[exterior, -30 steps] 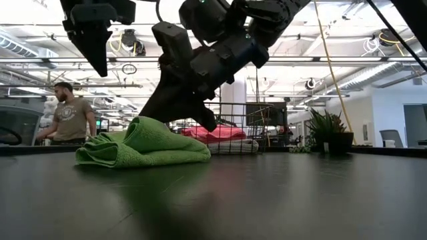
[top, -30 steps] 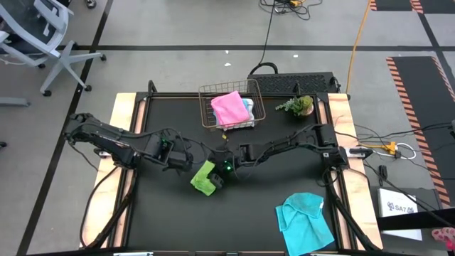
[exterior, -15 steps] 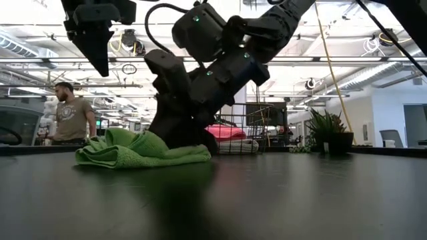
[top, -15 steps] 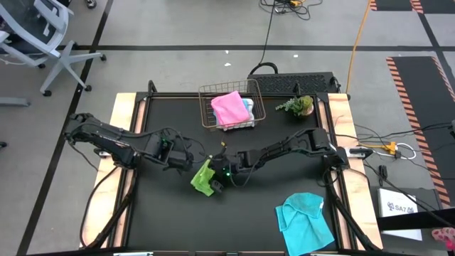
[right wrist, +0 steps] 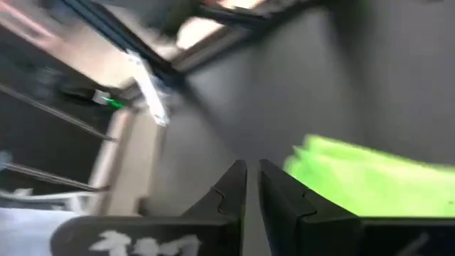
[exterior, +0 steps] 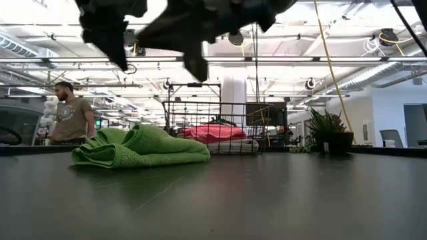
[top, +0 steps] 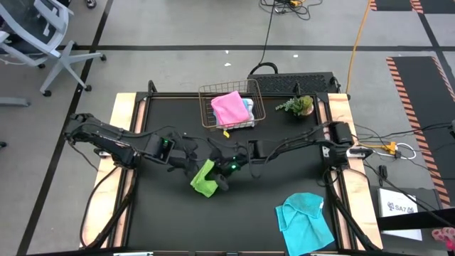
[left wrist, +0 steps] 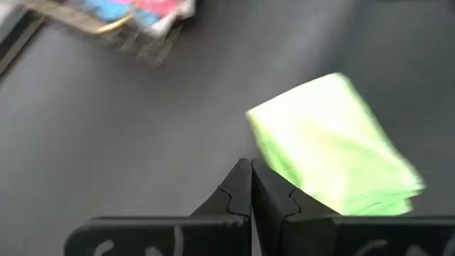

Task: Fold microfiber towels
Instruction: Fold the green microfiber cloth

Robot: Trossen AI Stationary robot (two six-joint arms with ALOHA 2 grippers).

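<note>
Hovering empty, the clenched left fingers (left wrist: 250,186) and the slightly open right fingers (right wrist: 250,186) hang just above the folded lime green towel (top: 203,178) at mid worktop (top: 270,192). A cyan towel (top: 306,218) lies crumpled near the front right corner, and pink towel (top: 229,107) fills the wire basket (top: 204,107).

Folded towel (top: 204,178) mid-table, basket (top: 229,107) behind, plant (top: 298,106) right of basket.

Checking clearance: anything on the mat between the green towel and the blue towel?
Nothing: in the high view only bare black mat separates the green towel from the blue towel.
</note>
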